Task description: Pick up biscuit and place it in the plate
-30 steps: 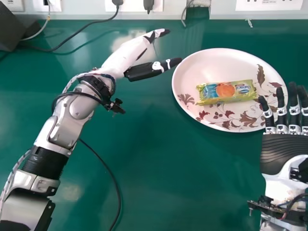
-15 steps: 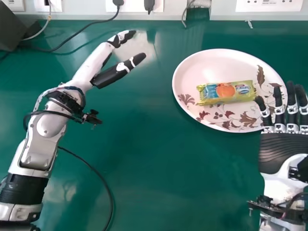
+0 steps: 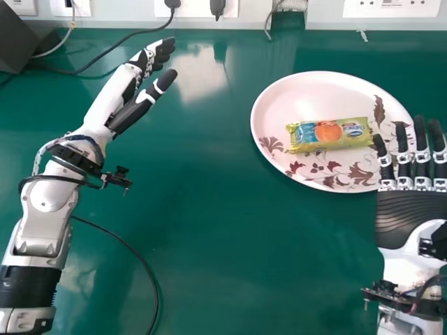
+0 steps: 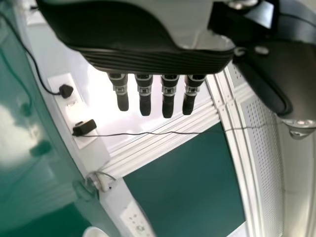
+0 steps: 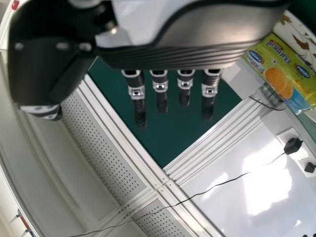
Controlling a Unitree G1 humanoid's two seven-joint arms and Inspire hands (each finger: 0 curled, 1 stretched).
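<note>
**Biscuit's on the plate, both my hands wide**

So my green table [image 3: 216, 251] is the big thing here, running off the picture edges. Two hands of mine over it: the left hand [image 3: 115, 91] is well apart from the plate, fingers loosely straight, and the right hand [image 3: 408, 216] is open too, fingers reaching over the rim (can't tell if they touch it), forearm cut off at the bottom. One plate [image 3: 307, 91], pinkish white with brown-red leaves, part of its edge hidden behind those fingers. One biscuit packet [image 3: 328, 132] lying flat on it, around the middle: yellow-green wrapper, blue patch, orange biscuit picture, printed lettering facing up. My right wrist view catches it too, cropped. Smallest stuff: two dark plugs [image 3: 217, 8] at the wall, cut off up top.
</note>
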